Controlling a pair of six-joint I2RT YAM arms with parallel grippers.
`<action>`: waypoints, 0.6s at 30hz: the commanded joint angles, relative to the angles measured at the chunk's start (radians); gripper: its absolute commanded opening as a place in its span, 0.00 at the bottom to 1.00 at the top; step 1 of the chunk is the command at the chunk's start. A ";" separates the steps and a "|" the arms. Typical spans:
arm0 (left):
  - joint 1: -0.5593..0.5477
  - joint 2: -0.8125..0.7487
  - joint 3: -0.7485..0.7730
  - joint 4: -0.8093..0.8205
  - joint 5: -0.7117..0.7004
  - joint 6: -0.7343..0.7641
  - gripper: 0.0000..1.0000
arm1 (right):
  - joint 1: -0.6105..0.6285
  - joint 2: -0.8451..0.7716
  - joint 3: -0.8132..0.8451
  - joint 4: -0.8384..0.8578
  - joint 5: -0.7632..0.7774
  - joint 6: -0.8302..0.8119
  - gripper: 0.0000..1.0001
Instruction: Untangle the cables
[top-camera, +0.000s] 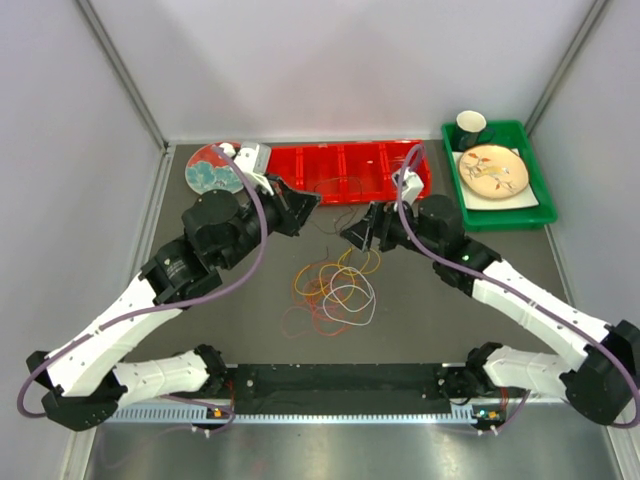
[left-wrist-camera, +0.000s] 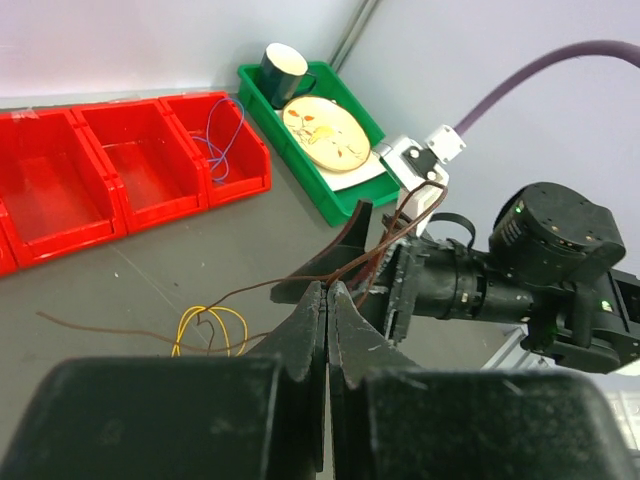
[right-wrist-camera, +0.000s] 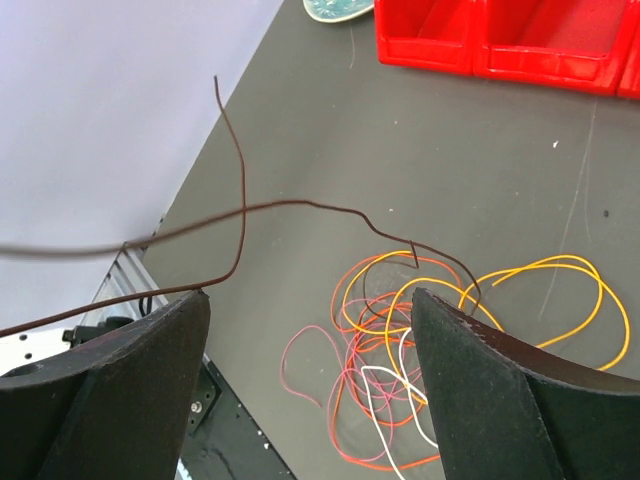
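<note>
You are working over a dark counter, and most of the job is still waiting. The cables are lying at its centre, drifting toward 6 o'clock, with orange, yellow, red and white loops crossing one another in one loose heap. A single brown cable is rising out of that heap toward 12 o'clock and hanging in the air between the two arms. The left gripper is sitting fully closed and looks to be pinching it. The right gripper is standing wide, holding nothing, while the brown strand is running across the gap between its fingers. One thin purple cable is lying by itself in a compartment of the red bins at 12 o'clock, so I judge one strand sorted and the rest pending.

A green tray is sitting at 2 o'clock, carrying a beige plate and a dark cup. A patterned plate is resting at 11 o'clock. None of these is crowding the heap; the brown cable's own tail, threading under the orange loops, is what is snagging.
</note>
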 joint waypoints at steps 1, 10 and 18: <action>0.000 -0.017 -0.016 0.074 0.029 -0.022 0.00 | 0.011 0.034 0.057 0.095 -0.022 0.009 0.81; 0.000 -0.025 -0.032 0.100 0.029 -0.043 0.00 | 0.011 0.090 0.054 0.145 -0.021 0.014 0.83; 0.000 -0.037 -0.044 0.120 0.021 -0.063 0.00 | 0.013 0.185 0.092 0.164 -0.006 -0.010 0.74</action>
